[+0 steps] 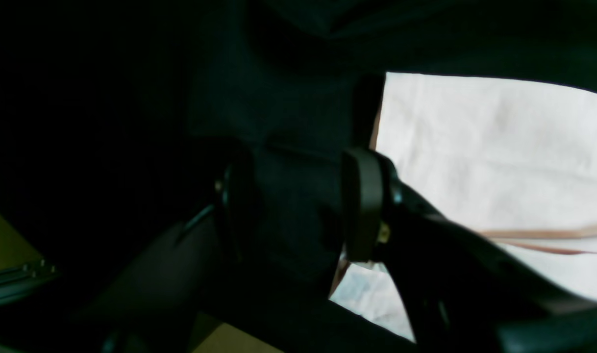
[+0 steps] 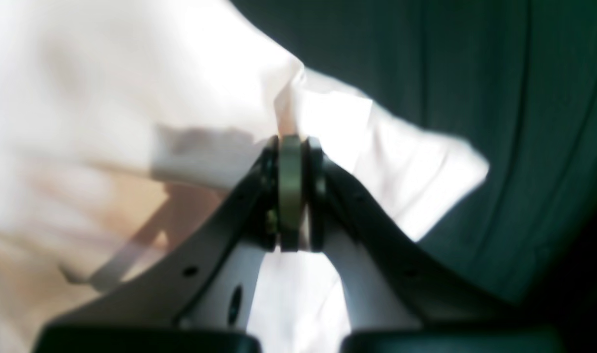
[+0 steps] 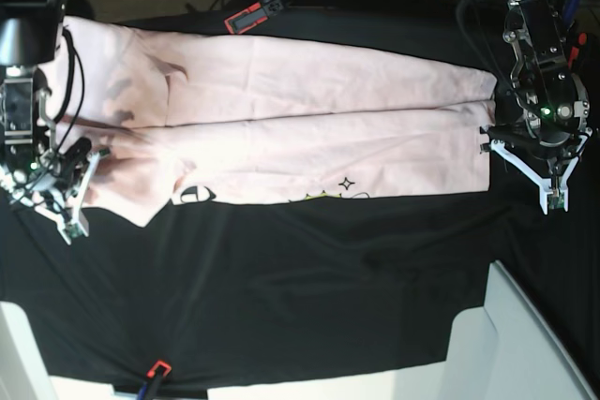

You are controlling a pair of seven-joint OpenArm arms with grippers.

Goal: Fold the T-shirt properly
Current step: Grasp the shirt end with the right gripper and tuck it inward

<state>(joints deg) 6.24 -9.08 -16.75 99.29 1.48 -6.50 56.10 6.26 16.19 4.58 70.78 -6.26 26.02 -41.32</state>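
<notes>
The T-shirt [image 3: 281, 128] lies stretched in a long pale pink band across the far half of the black cloth [image 3: 300, 278], running from the left edge of the base view almost to the right. Both long sides look already turned in: a soft crease runs lengthways down the middle, and a sliver of black and yellowish print peeks out along the near edge. I judge I am between the lengthwise folds and the crosswise one.

My right gripper [image 2: 291, 142], at the left end of the base view, has its jaws pressed together with a peak of pink fabric tenting up right at the tips, so I read it as pinching the shirt's near-left corner. My left gripper [image 1: 298, 206], at the right end, has its jaws spread; through its wrist camera only dark cloth shows between them, with the shirt's edge just beside the right-hand finger. It holds nothing.

The cotton is thin and limp, lightly wrinkled, with a stitched hem showing as a tan line. The black cloth under it is matte and rumpled.

Next, I think the right gripper needs to lay its fabric out flat at the left end and open, while the left gripper stays where it is; a one-sided pull would likely drag the folds apart.
</notes>
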